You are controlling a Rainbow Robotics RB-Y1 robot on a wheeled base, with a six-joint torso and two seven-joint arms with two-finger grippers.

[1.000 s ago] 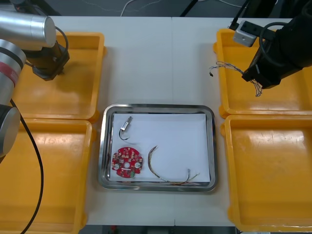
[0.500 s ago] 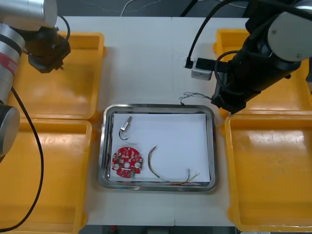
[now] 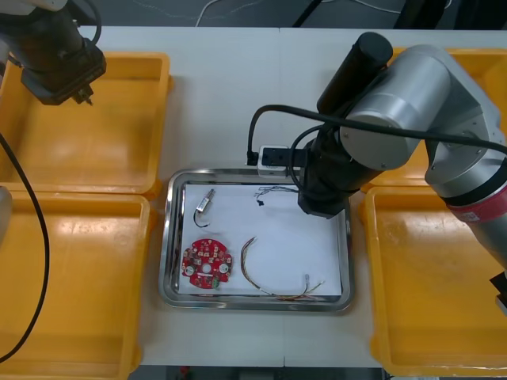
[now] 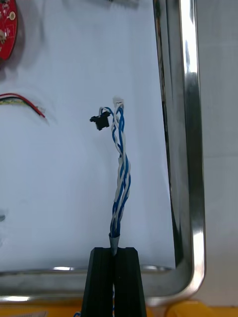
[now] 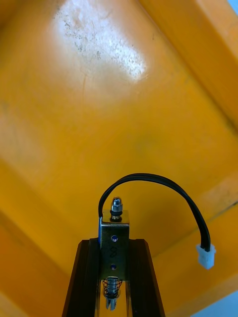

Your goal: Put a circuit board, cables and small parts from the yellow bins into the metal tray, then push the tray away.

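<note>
My right hand (image 4: 114, 253) clamped on twisted blue-white cable (image 4: 119, 163), over metal tray (image 3: 257, 172), 1 o'clock corner. My left hand (image 5: 114, 243) grips small metal part (image 5: 114, 230) with black lead (image 5: 148, 177), over yellow bin (image 3: 119, 158) at bench (image 3: 238, 95) 10 o'clock. Circuit board (image 3: 206, 265) lies in tray, 7 o'clock.

The twisted blue and white cable (image 4: 120, 168) is pinched partway along between the fingers of the right gripper (image 4: 114, 251). It runs straight out from their tips over the white inside of the metal tray (image 4: 191, 148), beside its rim, ending in a small black plug (image 4: 100, 121). Farther out from those tips lie the red and yellow cable (image 3: 269, 286), the round red circuit board (image 3: 206, 265) and a loose metal part (image 3: 205, 203). A second metal part (image 5: 114, 230) with a looped black cable (image 5: 158, 181) sits clamped in the left gripper (image 5: 114, 241), above a yellow bin (image 5: 74, 99).
</note>
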